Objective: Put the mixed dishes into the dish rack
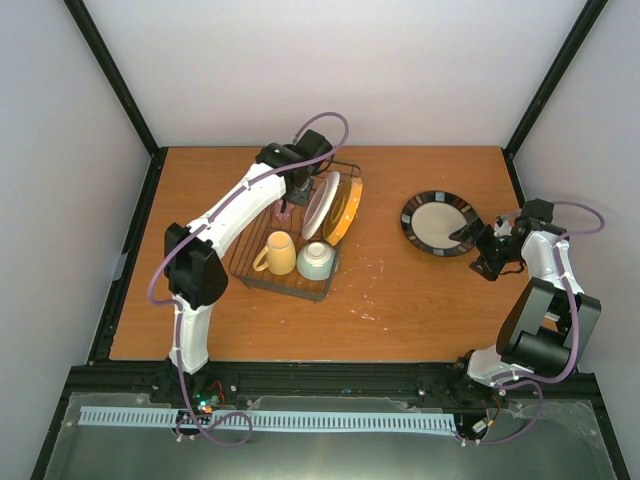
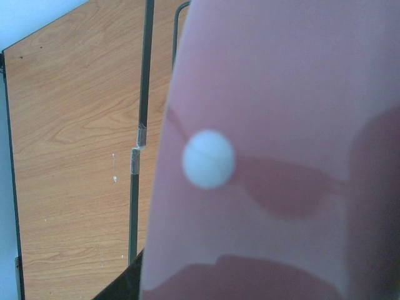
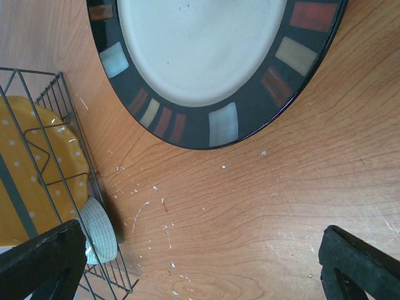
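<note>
There are three plates in all: one orange dotted plate (image 1: 348, 212), one whitish plate and one dark-rimmed plate (image 1: 437, 222) with a beige centre. There is also one yellow mug (image 1: 279, 253), one pink cup, one pale green bowl (image 1: 316, 260) and one wire dish rack (image 1: 283, 286). The robot arms are two, one left arm (image 1: 230, 215) and one right arm (image 1: 545, 262)

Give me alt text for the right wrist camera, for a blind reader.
A dark-rimmed plate with a beige centre lies flat on the wooden table, ahead of the open right gripper. At left, the wire dish rack holds an orange dotted plate and a mint-green bowl.
</note>
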